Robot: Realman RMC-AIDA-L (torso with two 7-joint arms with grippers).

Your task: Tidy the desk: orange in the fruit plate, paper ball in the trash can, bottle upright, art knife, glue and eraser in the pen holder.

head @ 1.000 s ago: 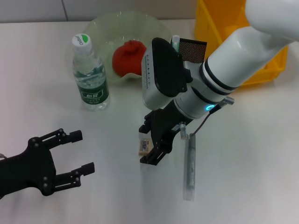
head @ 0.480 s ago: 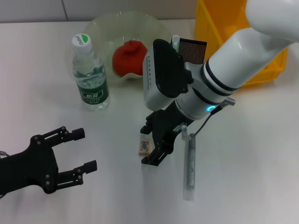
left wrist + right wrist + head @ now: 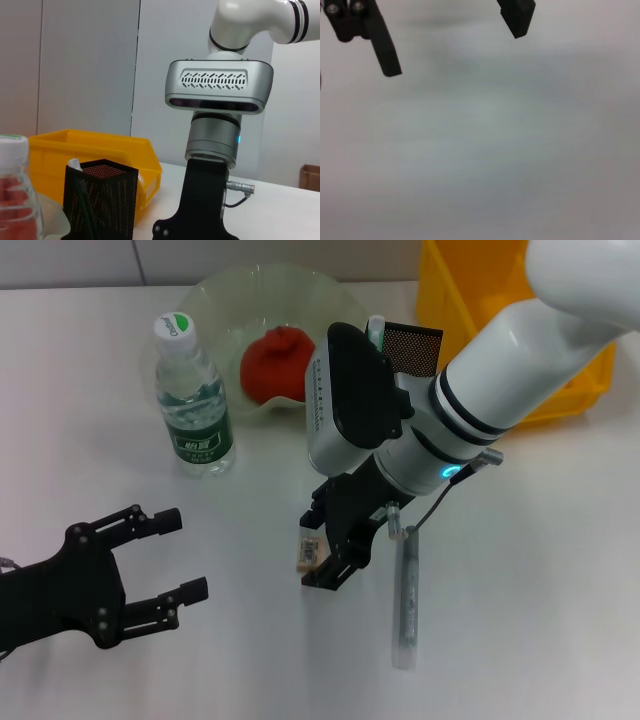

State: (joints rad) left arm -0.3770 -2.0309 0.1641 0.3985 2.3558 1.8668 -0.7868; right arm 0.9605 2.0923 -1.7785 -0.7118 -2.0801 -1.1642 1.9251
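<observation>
The black right gripper [image 3: 322,558] is angled down at the white desk [image 3: 520,570], open around the tiny beige rectangular eraser [image 3: 308,552]. The left gripper [image 3: 170,555] is spread open.

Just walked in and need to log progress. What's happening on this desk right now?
The right end effector is down at the white desk by the eraser, with a grey pen-like tool lying beside it. It has not gripped the eraser. The left end effector hovers open near the desk's front. The orange already sits in the fruit plate, the bottle stands upright, and the pen holder waits beside the trash can.
</observation>
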